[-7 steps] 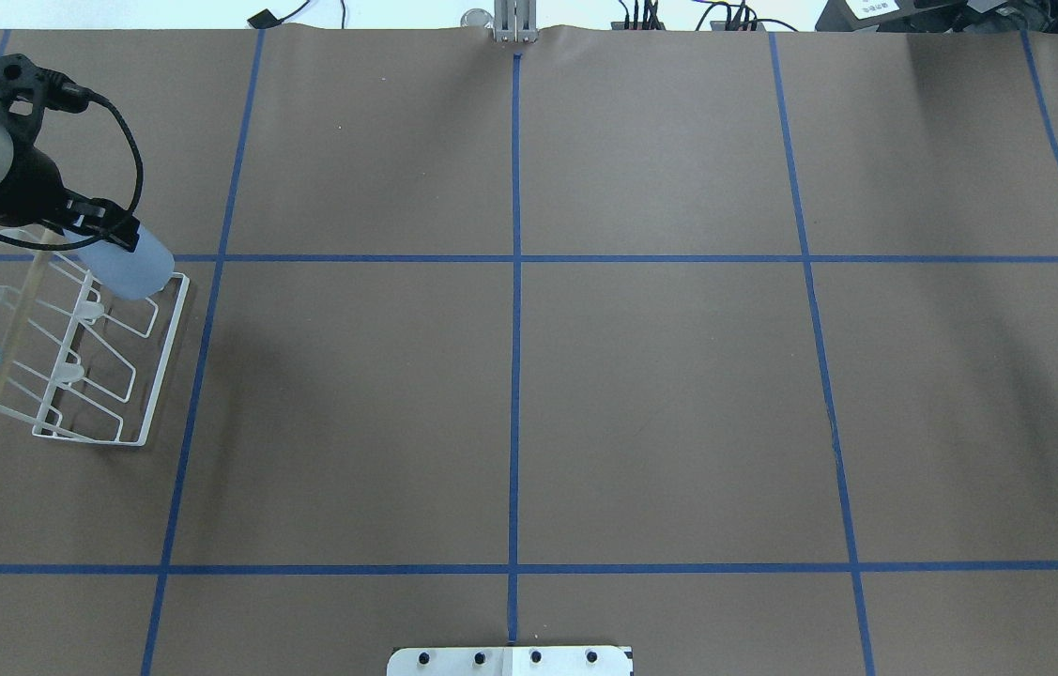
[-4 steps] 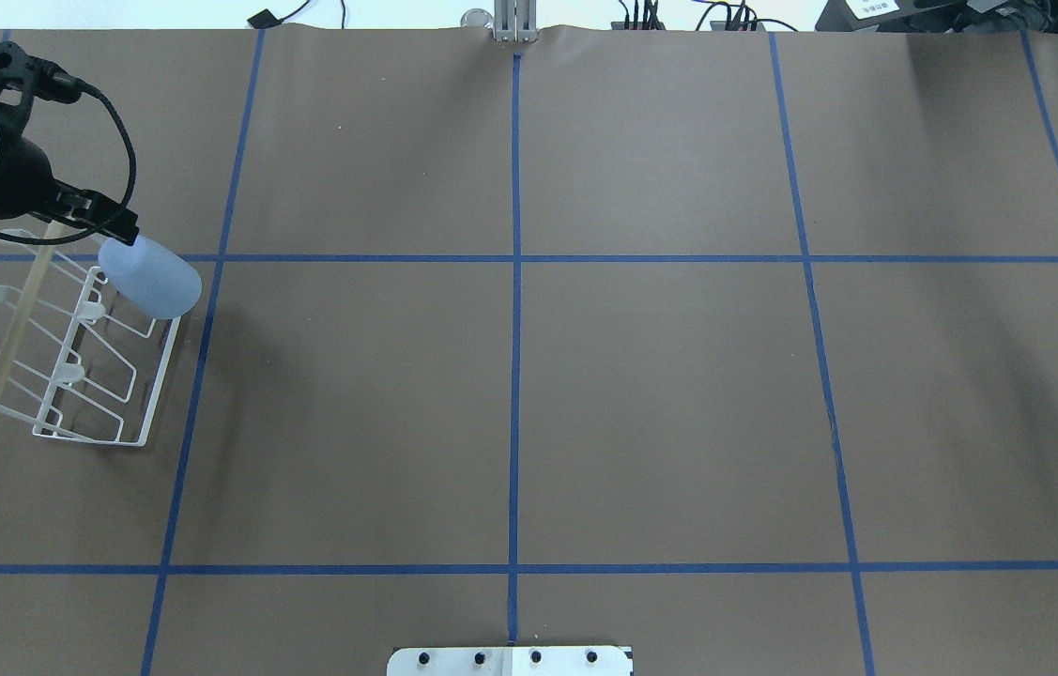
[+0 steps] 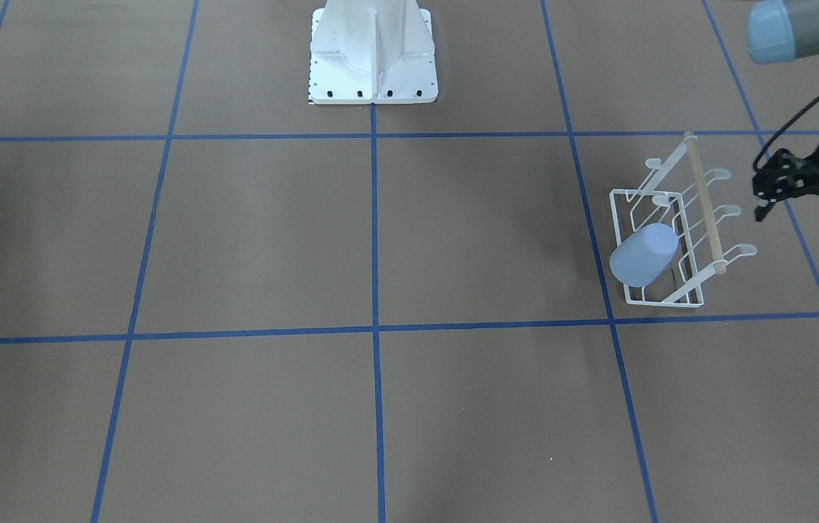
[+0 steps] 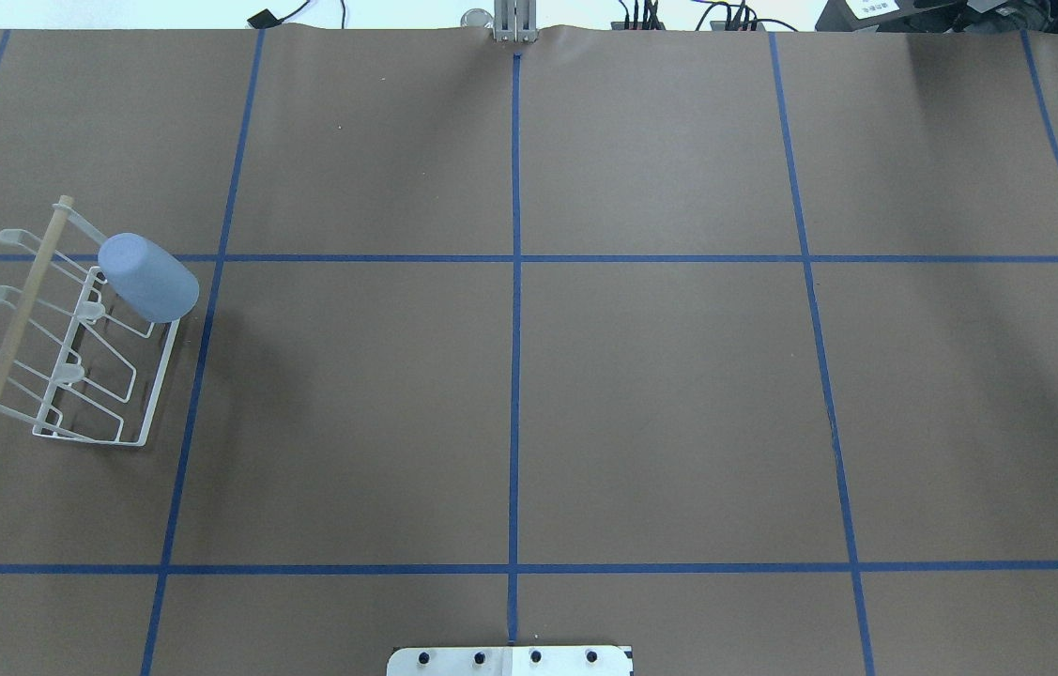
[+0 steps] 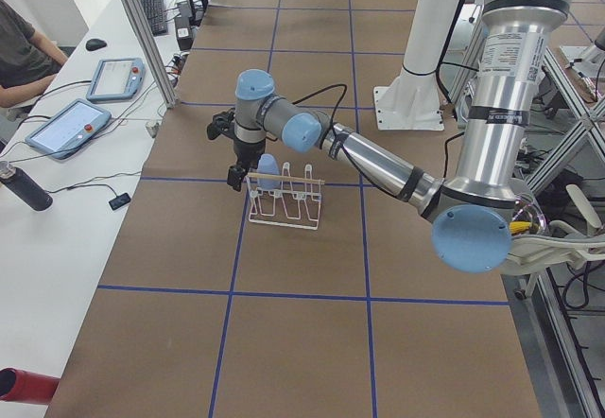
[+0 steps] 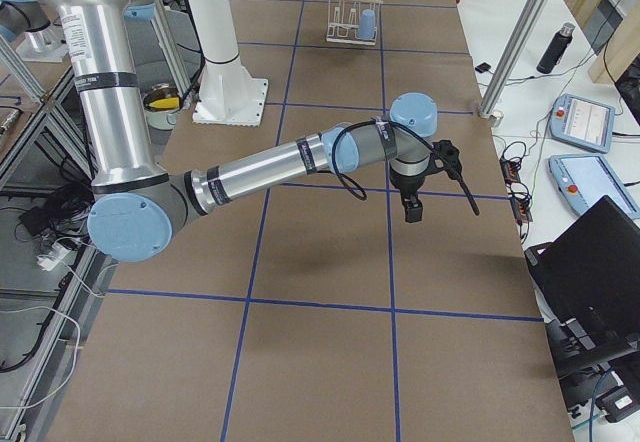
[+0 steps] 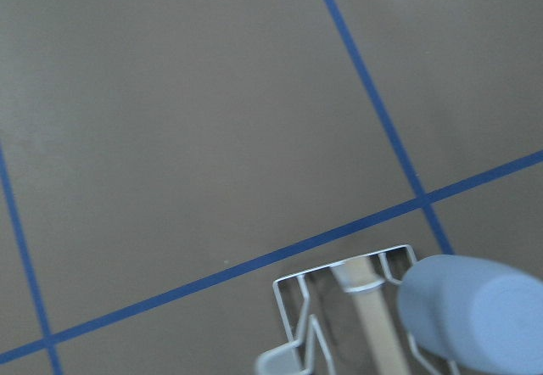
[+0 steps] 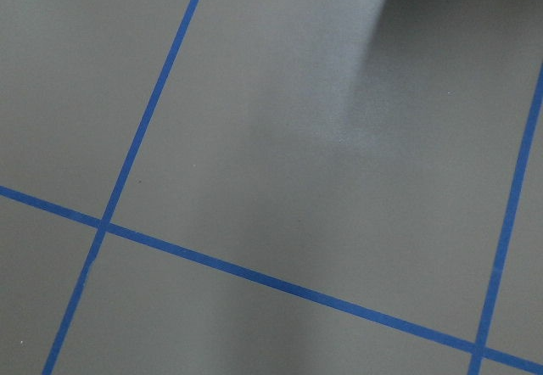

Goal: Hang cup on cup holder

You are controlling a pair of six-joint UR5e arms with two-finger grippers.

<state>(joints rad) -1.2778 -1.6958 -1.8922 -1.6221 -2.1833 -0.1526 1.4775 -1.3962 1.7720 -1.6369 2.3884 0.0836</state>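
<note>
The pale blue cup [image 4: 148, 277] sits upside down, tilted, over a prong at the far end of the white wire cup holder [image 4: 158, 385]. It also shows in the front view [image 3: 643, 254] and the left wrist view [image 7: 471, 311]. The holder's wooden rod [image 3: 703, 200] runs along its top. My left gripper [image 3: 800, 218] is open and empty, off to the holder's outer side and clear of it. My right gripper [image 6: 412, 207] hovers over bare table far from the holder; only the right side view shows it, so I cannot tell whether it is open.
Brown paper with blue tape lines covers the table [image 4: 660, 404]. The robot's white base [image 3: 373, 58] stands at the middle of the near edge. A tablet [image 6: 585, 122] and a laptop [image 6: 590, 262] lie on side benches along the table's far edge.
My left gripper has let go of the cup and pulled back to the left, almost out of the overhead view. The cup has stayed on the prong.
</note>
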